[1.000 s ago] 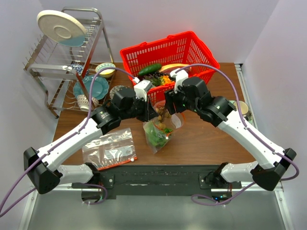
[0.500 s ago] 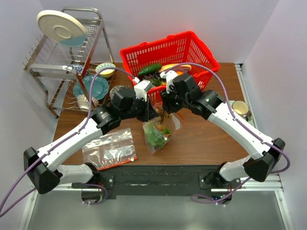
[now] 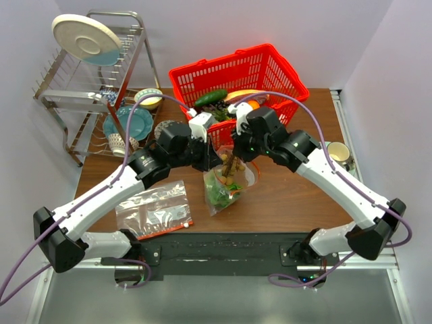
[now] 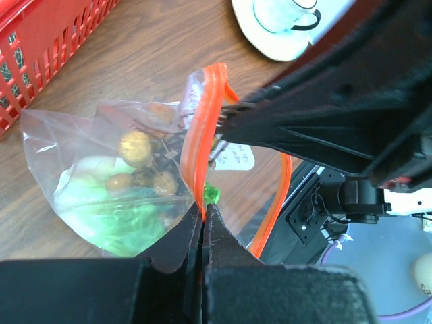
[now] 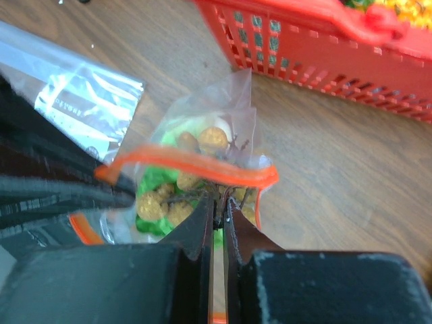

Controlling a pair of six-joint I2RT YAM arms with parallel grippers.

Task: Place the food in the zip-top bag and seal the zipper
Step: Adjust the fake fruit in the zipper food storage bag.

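The zip-top bag [image 3: 223, 187] hangs over the table's middle, holding pale-green cabbage [image 4: 128, 219] and small brown round fruits [image 4: 135, 145]. My left gripper [image 4: 204, 209] is shut on the bag's red-orange zipper [image 4: 196, 155], holding the mouth up. In the top view the left gripper [image 3: 216, 160] is at the bag's left top edge. My right gripper [image 5: 219, 202] is at the open mouth, shut on dark twiggy stems of the brown fruits [image 5: 212, 138]. From above, the right gripper [image 3: 234, 162] is just right of the left one. A dark green cucumber [image 3: 210, 97] lies in the red basket [image 3: 223, 58].
A second clear bag [image 3: 154, 210] lies flat at the front left. The basket stands right behind the grippers. A dish rack [image 3: 88, 81] and a teal plate [image 3: 131, 123] are at the back left. A cup on a saucer [image 3: 337, 152] sits at the right edge.
My right arm has swung left and down to the bag's mouth, and its jaws have gone from open to shut. The left gripper has kept its hold on the zipper.
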